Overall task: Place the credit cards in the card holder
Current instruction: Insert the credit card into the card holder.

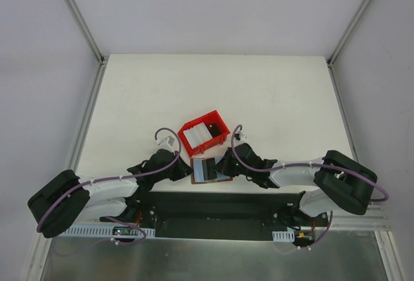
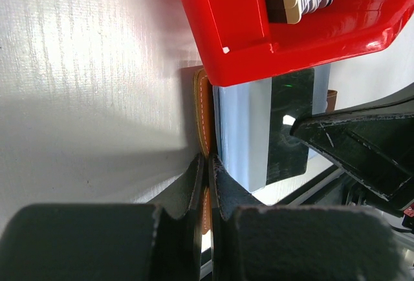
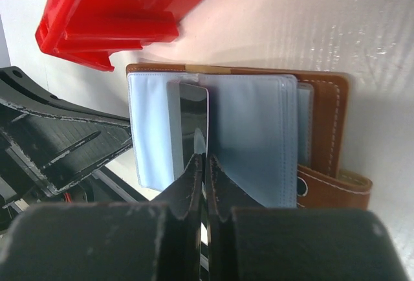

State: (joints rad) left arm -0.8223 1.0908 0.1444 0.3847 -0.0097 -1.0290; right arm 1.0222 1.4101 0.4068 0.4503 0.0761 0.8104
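The card holder [image 1: 208, 169] lies open near the table's front edge, brown leather with pale grey-blue sleeves [image 3: 252, 132]. My left gripper [image 2: 207, 164] is shut on its brown left edge [image 2: 203, 109], pinning it. My right gripper [image 3: 206, 161] is shut on a dark glossy credit card [image 3: 193, 116] that stands partly inside a sleeve. The card also shows in the left wrist view [image 2: 291, 125]. More credit cards [image 1: 200, 132] stand upright in the red tray [image 1: 217, 140] just behind the holder. In the top view the left gripper [image 1: 187, 173] and the right gripper [image 1: 223, 166] flank the holder.
The red tray [image 2: 259, 35] touches or overhangs the holder's far edge, close above both grippers. The table's front edge and a black base rail [image 1: 207, 206] lie right in front of the holder. White table [image 1: 213, 87] extends beyond the tray.
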